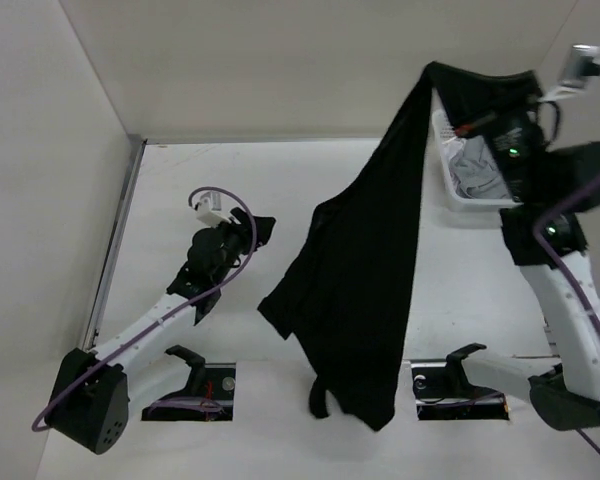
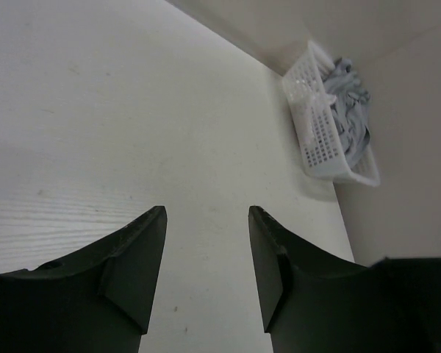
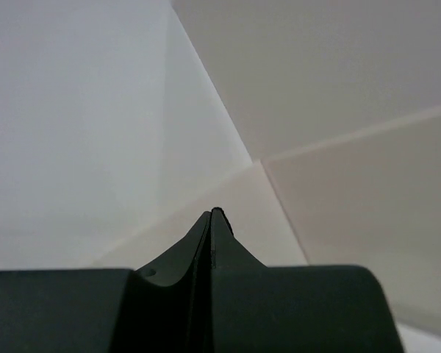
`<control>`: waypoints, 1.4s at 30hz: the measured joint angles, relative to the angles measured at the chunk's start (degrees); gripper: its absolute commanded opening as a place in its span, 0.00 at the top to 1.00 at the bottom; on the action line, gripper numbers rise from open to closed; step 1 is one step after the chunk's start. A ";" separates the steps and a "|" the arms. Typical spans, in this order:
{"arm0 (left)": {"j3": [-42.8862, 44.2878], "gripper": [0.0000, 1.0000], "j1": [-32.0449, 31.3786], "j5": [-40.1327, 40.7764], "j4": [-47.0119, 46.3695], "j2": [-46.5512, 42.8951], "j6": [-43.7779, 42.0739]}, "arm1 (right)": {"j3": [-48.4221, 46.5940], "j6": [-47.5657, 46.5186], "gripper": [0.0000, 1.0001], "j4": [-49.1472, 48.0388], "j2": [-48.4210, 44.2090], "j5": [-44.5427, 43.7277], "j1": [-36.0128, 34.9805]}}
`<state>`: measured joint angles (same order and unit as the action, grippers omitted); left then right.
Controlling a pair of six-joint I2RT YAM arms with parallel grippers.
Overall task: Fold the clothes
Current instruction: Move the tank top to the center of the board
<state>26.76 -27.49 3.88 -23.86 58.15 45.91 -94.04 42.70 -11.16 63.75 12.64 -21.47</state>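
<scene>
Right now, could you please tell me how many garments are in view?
2: the black shirt hanging from the right end effector, a grey garment in the basket; others may hide underneath.

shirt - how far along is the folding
Done: the shirt is picked up, hanging in loose drapes from the shut right end effector above the table. In hand: only that hold; the left end effector is open and empty. Left: spreading it flat, then every fold.
</scene>
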 measured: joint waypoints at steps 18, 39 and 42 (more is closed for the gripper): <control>-3.50 0.53 13.64 -4.44 4.79 -2.84 13.49 | -15.76 2.78 1.00 -1.99 29.24 -11.80 -22.95; -15.28 0.58 11.96 -2.62 9.88 -8.59 11.19 | 84.83 19.87 0.98 -6.60 -21.33 -34.80 -16.74; -15.21 0.59 9.60 -2.01 10.78 -2.67 9.18 | 86.51 21.88 0.97 -4.94 -25.94 -33.16 -11.56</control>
<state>11.55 -17.89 1.87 -13.08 55.48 55.09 -7.53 64.58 -16.10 37.80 -20.51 -33.04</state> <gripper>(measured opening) 0.420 0.025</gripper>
